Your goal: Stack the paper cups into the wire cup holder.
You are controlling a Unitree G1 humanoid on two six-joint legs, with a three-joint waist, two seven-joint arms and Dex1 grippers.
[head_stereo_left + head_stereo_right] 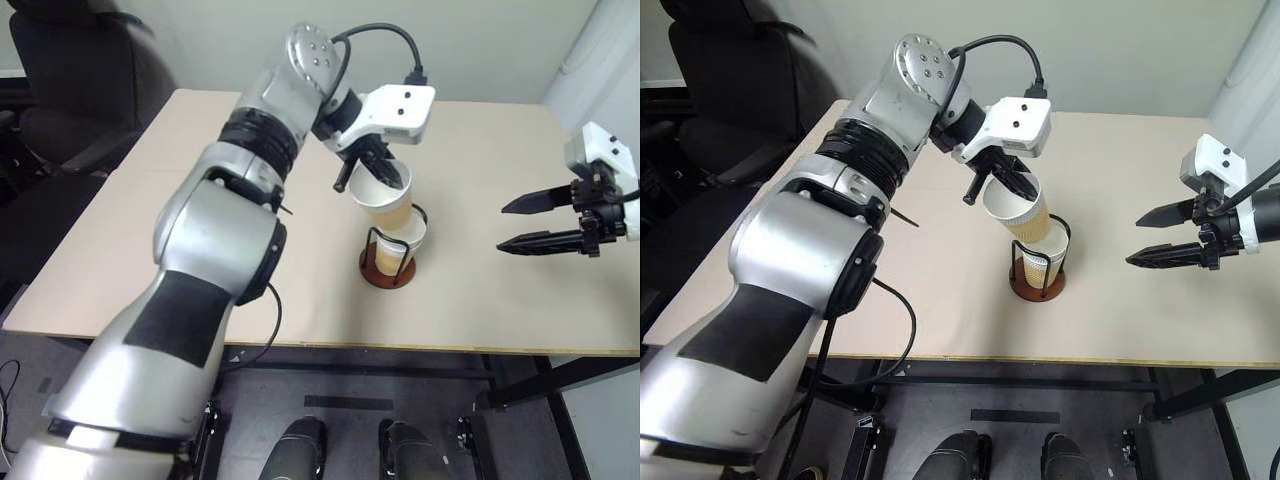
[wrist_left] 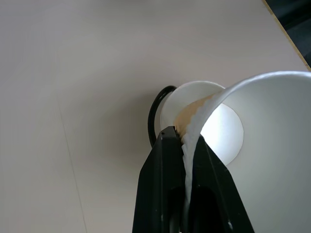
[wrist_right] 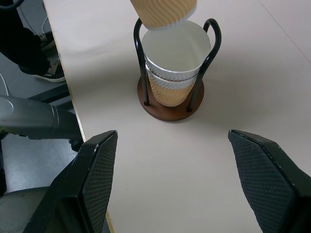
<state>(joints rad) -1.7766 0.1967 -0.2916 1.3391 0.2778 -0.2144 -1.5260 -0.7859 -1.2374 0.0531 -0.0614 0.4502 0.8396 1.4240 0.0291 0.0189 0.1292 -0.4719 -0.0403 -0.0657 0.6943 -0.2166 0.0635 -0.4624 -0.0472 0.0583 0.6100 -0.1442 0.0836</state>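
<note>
- Two paper cups (image 3: pixel 171 73) already sit nested in the wire cup holder (image 3: pixel 170 108), which stands on the table (image 1: pixel 480 290) near its middle, at about 6 o'clock from the left arm's wrist in the head views.
- The third cup (image 1: pixel 383 196) is pinched by its rim in the left gripper (image 1: pixel 372 170), one finger inside the wall and one outside, and it hangs tilted with its bottom at the mouth of the nested pair.
- Judging by this, the job is most of the way through: what is left is to straighten this last cup, seat it in the stack and let go (no other cups lie on the table).
- The right gripper (image 1: pixel 522 222) is spread wide and holds nothing, well apart from the holder, which is at about 9 o'clock from it.
- The right wrist view shows the two nested rims and the wire loops on the brown base, which the head views half hide behind the tilted cup.
- The left wrist view shows the fingers (image 2: pixel 165 184) clamped on the cup wall and the open mouth of the stack just beyond.
</note>
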